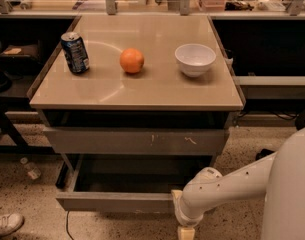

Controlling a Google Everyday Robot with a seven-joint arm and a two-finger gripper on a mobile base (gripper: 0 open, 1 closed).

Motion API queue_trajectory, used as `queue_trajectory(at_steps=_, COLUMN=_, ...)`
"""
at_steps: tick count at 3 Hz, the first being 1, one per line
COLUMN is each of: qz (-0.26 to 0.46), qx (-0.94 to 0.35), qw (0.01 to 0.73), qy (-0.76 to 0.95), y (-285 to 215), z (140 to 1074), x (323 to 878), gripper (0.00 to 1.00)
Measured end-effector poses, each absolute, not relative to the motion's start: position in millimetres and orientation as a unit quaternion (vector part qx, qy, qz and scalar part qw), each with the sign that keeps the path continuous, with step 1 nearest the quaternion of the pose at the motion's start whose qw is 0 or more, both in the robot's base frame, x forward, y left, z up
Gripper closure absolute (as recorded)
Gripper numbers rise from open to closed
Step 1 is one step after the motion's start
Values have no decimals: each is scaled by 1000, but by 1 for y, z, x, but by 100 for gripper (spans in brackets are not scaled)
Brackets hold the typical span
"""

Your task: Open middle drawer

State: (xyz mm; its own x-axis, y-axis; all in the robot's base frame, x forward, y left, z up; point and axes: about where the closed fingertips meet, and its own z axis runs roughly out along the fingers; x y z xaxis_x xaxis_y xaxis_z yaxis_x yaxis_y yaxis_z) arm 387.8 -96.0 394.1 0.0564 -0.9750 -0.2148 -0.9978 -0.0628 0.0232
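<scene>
The middle drawer [112, 202] is pulled out from the cabinet, low in the camera view. Its plain grey-brown front faces me and its bare dark tray [137, 176] shows behind it. Above it is the taller drawer front with white scratch marks [137, 141], which is shut. My gripper [186, 231] hangs at the bottom edge of the view, just below the right end of the open drawer's front. It is partly cut off by the frame. My white arm [227, 186] reaches to it from the right.
On the cabinet top [137, 91] stand a blue soda can [75, 52], an orange [132, 60] and a white bowl [195, 59]. A shoe [6, 224] and a small bottle [29, 168] lie on the speckled floor at the left. Dark shelving flanks both sides.
</scene>
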Motion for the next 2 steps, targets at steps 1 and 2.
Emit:
queue_trajectory(at_steps=1, qz=87, qx=-724, qw=66, qy=681, y=-96, z=395, x=388, gripper=0)
queue_trajectory(at_steps=2, qz=98, qx=-723, qw=58, qy=682, y=-100, z=398, x=373, gripper=0)
